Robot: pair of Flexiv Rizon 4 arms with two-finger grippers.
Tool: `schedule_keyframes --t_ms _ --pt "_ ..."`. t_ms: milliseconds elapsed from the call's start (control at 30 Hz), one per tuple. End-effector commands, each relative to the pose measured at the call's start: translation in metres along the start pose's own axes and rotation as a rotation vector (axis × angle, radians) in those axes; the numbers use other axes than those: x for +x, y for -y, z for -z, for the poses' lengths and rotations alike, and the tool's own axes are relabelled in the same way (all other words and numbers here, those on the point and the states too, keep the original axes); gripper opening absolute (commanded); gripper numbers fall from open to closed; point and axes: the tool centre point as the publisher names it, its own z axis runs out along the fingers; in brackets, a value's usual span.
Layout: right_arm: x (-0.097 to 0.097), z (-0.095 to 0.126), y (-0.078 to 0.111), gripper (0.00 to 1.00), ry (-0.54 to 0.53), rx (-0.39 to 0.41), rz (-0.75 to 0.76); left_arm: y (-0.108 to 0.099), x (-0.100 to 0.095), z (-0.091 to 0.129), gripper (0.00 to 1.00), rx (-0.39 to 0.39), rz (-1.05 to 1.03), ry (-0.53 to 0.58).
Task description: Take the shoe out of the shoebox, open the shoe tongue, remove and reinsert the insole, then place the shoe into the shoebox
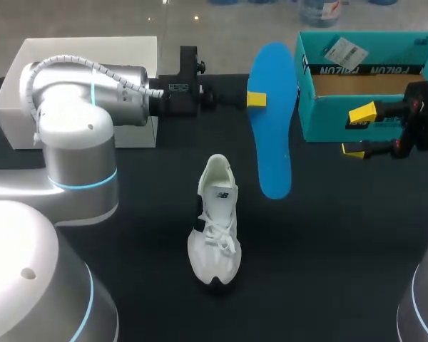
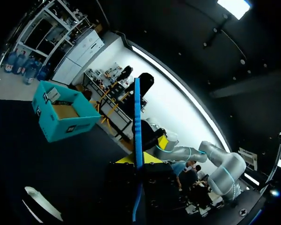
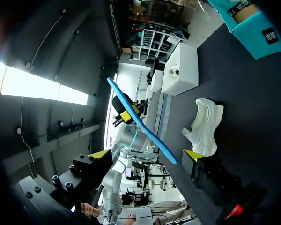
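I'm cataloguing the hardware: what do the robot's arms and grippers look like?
The left arm and right arm are silver-grey and rounded, with light-blue rings; a ribbed pale hose runs over the left. The left gripper and right gripper are black with yellow fingertips; the right has small red marks.

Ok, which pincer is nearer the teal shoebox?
Right. The right pincer sits just in front of the shoebox; the left pincer is off to its side, gripping the blue insole.
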Motion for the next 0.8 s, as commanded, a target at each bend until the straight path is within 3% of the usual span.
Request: schedule_keyframes --t_ms 33,467,567,700,800 --pt "0.000 -0.001 0.000 1.00 0.003 0.000 -0.002 0.001 -0.004 -0.003 0.00 -0.016 0.324 -0.041" --pt "0.000 -0.001 0.000 1.00 0.003 0.000 -0.002 -0.013 -0.016 -0.008 0.00 -0.024 0.427 -0.135" --pt "0.016 0.004 -0.002 1.00 0.277 -0.007 -0.114 -0.015 -0.020 -0.010 0.00 -0.035 0.427 -0.133" --pt "0.033 -0.007 -0.010 1.00 0.549 -0.014 -0.220 -0.015 -0.025 -0.013 0.00 -0.035 0.474 -0.115" --pt "0.043 -0.014 -0.013 1.00 0.621 -0.025 -0.225 -0.013 -0.026 -0.014 0.00 -0.026 0.492 -0.110"
